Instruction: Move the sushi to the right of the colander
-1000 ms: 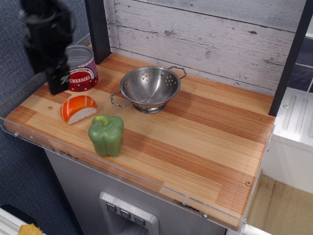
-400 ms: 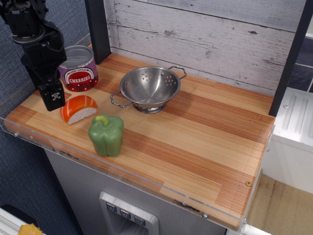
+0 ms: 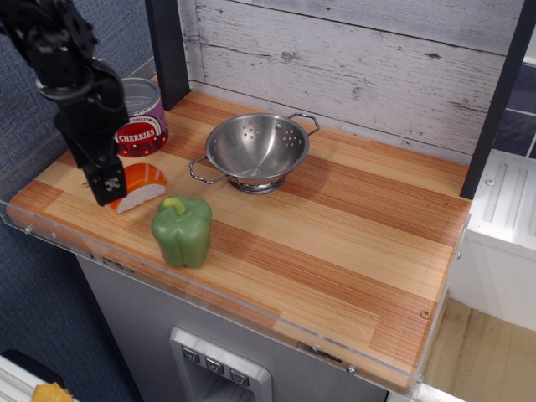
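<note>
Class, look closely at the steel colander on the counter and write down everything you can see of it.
The colander is a shiny round bowl, steel by its look, with small holes across its inside. Two thin wire loop handles stick out, one toward the front left and one toward the back right. It stands upright on a ring base and holds nothing. It sits on the wooden counter toward the back, near the white plank wall, to the right of the cherries can. Nothing touches it but the counter.
</note>
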You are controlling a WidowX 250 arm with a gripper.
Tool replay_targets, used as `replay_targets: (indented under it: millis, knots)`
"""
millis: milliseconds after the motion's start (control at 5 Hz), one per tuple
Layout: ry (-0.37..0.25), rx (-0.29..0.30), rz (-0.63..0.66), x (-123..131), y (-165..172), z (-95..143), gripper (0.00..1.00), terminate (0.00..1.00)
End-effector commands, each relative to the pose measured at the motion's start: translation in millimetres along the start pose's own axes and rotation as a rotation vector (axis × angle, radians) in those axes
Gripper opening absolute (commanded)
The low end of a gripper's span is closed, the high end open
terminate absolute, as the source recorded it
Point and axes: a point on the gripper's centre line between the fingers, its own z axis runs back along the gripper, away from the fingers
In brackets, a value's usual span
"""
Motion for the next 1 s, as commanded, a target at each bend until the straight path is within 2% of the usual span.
replay_targets:
  millis: [0,200,400,600,800]
  knots:
    - [-0.014,0.034,0.002,10.6,3.2,-4.7,1.0,0.0]
    - [0.008,0.051,0.024,8.4,5.3,-8.4,1.0,0.0]
    - [-0.002,0.043,0.033,6.9,5.9,-10.1,1.0,0.0]
    - [-0.008,0.032,0.058,5.2,7.9,-10.7,0.0,0.0]
    - [-0.017,0.027,0.073,3.1,8.8,-6.2,0.0,0.0]
